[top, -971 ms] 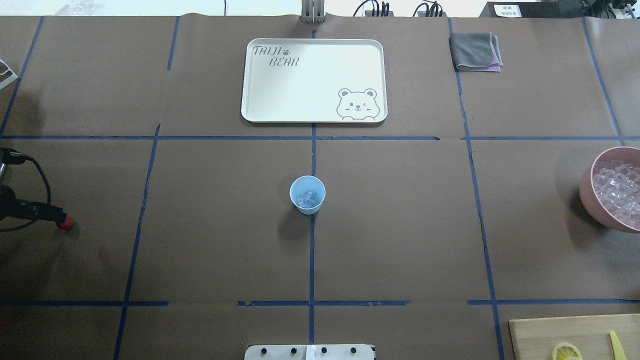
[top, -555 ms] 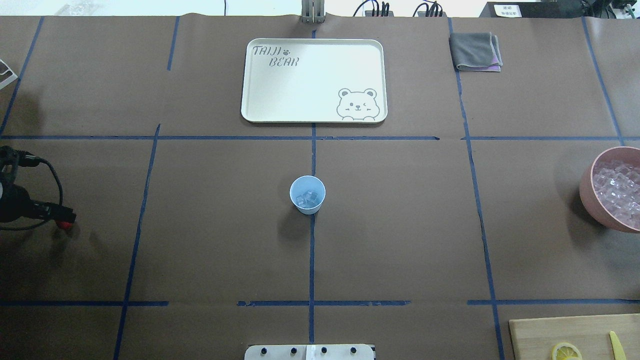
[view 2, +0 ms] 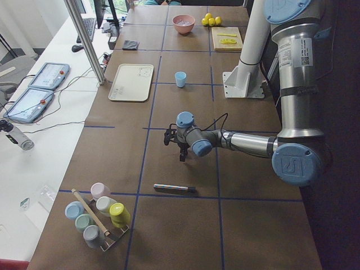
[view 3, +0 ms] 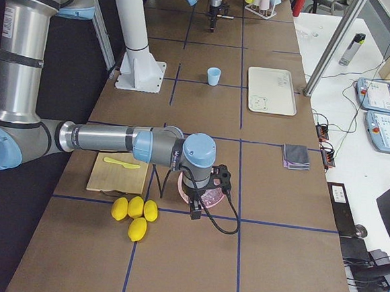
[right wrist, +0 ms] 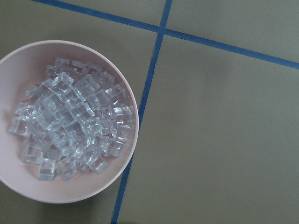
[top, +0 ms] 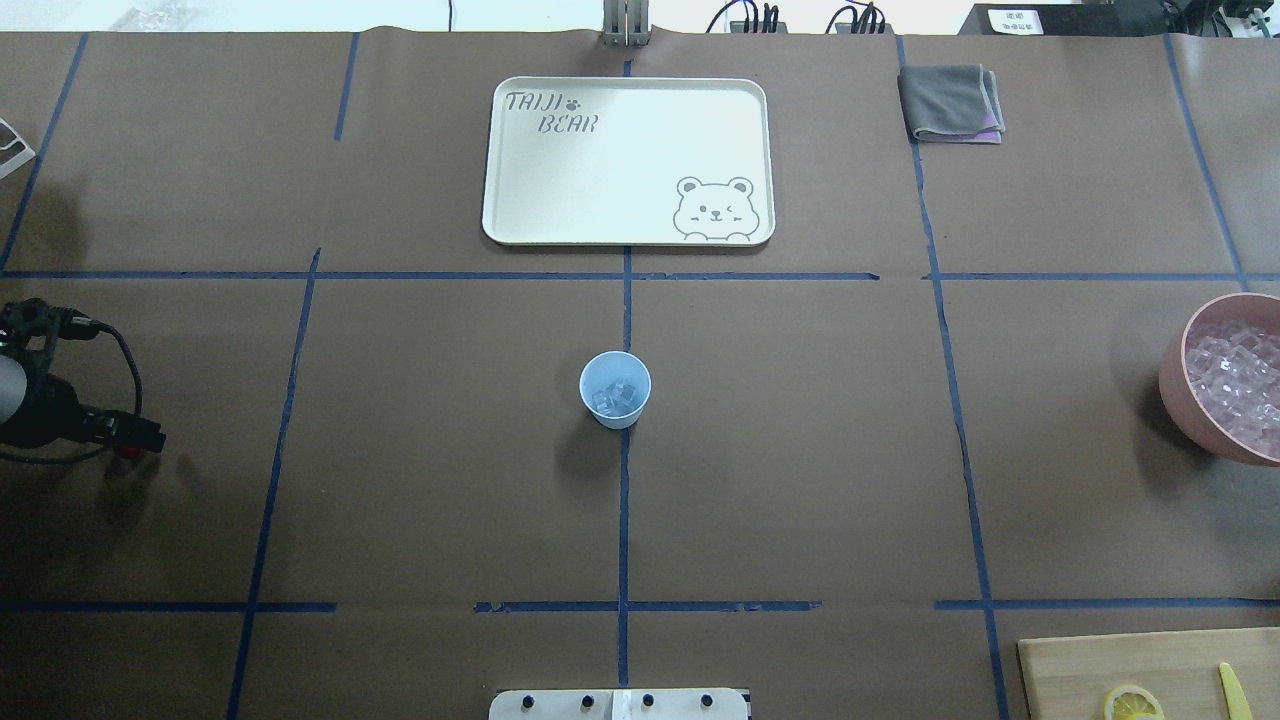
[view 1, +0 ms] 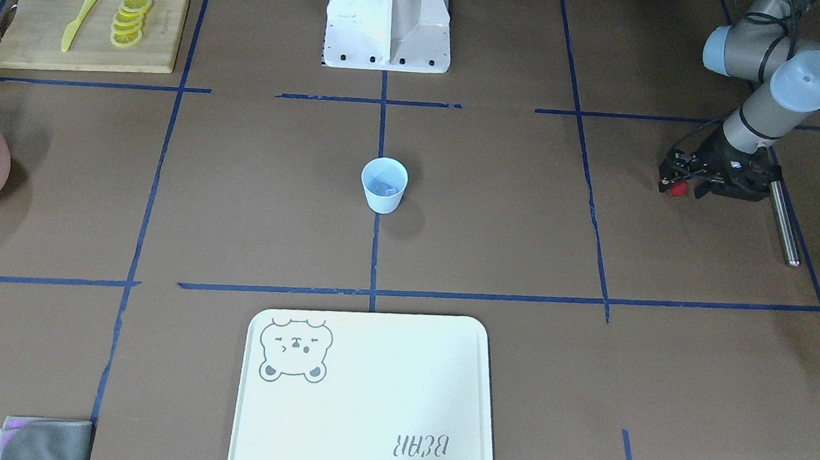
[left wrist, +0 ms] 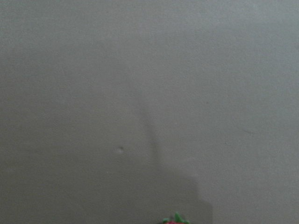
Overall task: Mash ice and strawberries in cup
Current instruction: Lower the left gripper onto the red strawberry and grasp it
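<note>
The pale-blue cup [top: 615, 390] stands upright at the table's middle with a few ice cubes [top: 613, 398] inside; it also shows in the front view [view 1: 384, 185]. My left gripper [top: 145, 442] is far to the cup's left, a little above the table. It is still wide open, just starting to close on the small red strawberry [view 1: 677, 188], which peeks out under the fingers [top: 128, 454]. The berry's green top shows at the bottom edge of the left wrist view [left wrist: 175, 220]. My right gripper [view 3: 194, 209] hangs over the pink bowl, and I cannot tell whether it is open or shut.
The pink bowl [top: 1172, 395] full of ice [right wrist: 70, 126] sits at the right edge. A metal rod [view 1: 783, 221] lies by the left arm. There is a white bear tray [top: 520, 215] at the back, a folded grey cloth [top: 950, 100], and a cutting board [view 1: 33, 52] with lemon slices and a yellow knife.
My left gripper has shifted a little toward the cup, and its fingers now cover most of the strawberry from above. The cup and bowl have not moved.
</note>
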`<state>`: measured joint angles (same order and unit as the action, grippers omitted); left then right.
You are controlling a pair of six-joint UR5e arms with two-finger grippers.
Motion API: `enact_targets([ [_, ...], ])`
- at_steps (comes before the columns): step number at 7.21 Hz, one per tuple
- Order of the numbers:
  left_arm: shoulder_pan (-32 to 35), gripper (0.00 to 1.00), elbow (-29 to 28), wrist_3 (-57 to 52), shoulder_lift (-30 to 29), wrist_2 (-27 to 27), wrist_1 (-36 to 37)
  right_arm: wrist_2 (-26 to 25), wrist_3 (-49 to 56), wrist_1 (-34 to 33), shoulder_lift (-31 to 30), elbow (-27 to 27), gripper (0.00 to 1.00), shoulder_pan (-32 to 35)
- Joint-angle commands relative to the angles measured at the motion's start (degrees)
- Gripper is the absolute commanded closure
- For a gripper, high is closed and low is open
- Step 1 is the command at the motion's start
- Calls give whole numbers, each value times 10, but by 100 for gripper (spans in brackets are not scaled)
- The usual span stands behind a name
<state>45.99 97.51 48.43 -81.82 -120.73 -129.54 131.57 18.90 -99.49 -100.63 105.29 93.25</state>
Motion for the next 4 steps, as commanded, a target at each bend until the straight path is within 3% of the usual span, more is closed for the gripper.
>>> enact_targets([
  [1, 0, 92, 4, 0, 1, 1, 1, 1, 0, 0, 0, 0, 1, 0],
  [4, 3, 99, 60, -1, 7, -1, 25, 1, 0, -1, 0, 0, 1, 0],
])
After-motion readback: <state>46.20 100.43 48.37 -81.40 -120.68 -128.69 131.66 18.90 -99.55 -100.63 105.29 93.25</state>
